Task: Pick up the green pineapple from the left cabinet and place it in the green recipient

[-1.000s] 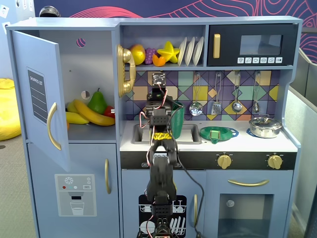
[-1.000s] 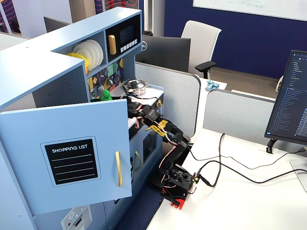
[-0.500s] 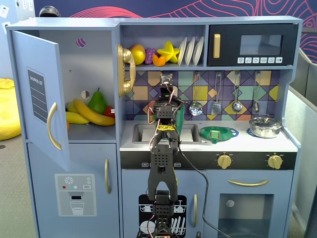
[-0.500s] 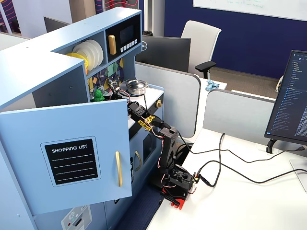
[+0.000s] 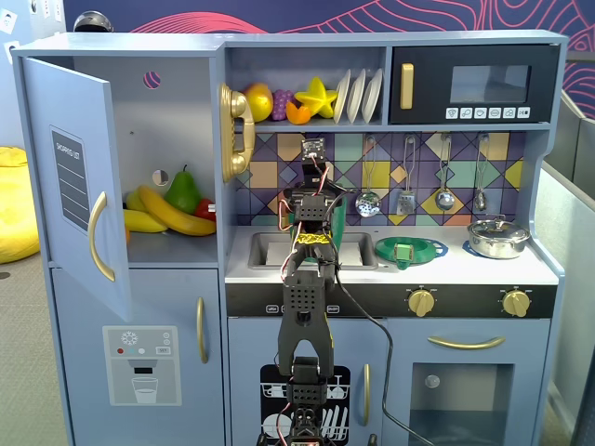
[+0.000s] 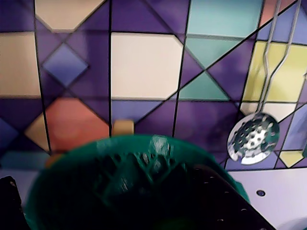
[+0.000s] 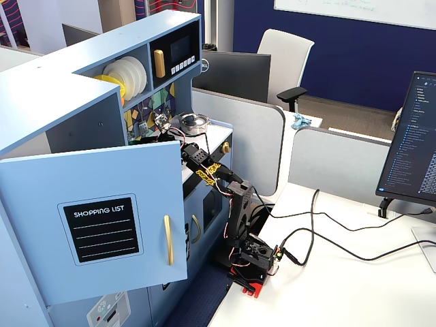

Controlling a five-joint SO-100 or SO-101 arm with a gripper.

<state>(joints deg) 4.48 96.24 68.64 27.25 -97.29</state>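
The green recipient (image 6: 144, 148) fills the lower half of the wrist view, rim up, its ribbed inside dark. In a fixed view it shows as a dark-green sliver (image 5: 340, 216) behind the arm, over the sink. My gripper (image 6: 105, 175) hangs just above its mouth with the jaws wide apart: one black finger (image 6: 9, 201) at the lower left, the other (image 6: 230, 201) at the lower right, nothing between the tips. A faint green smudge (image 6: 165, 225) lies at the bottom edge; I cannot tell whether it is the green pineapple. The left cabinet (image 5: 177, 102) stands open with no pineapple in view.
In the cabinet lie bananas (image 5: 172, 216) and a dark green pear (image 5: 183, 192). A flat green strainer (image 5: 409, 249) and a steel pot (image 5: 497, 238) sit on the counter right of the sink. Ladles (image 6: 253, 138) hang on the tiled wall. The open door (image 7: 102, 225) juts out.
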